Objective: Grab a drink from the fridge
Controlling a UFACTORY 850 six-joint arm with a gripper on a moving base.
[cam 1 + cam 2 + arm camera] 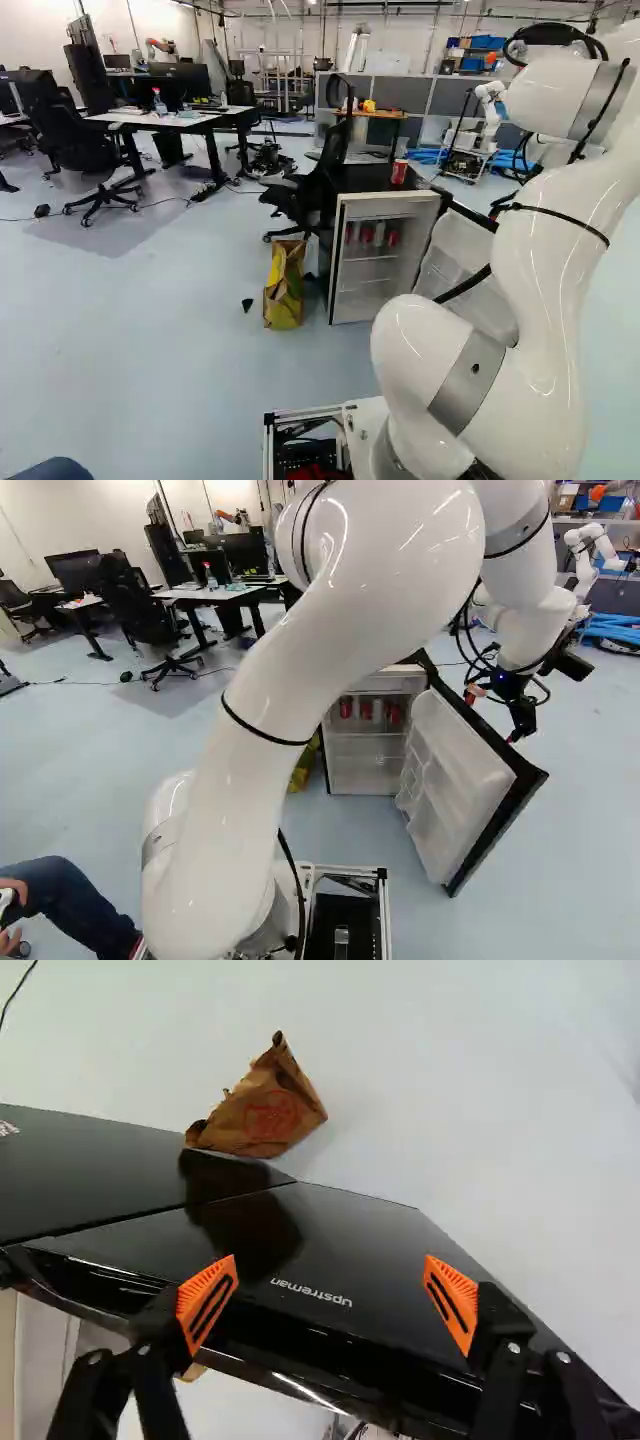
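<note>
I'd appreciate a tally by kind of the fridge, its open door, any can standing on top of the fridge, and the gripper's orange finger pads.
Fridge: 1
Open fridge door: 1
Red can on top: 1
Orange finger pads: 2
Total: 5

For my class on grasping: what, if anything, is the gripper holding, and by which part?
Nothing: the gripper is wide open, and the fridge door is ungripped.

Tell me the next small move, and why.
Probably ease the open jaws away from the door and start rounding it: they hang at its outer side, while the drink cans stand inside the open fridge.
</note>
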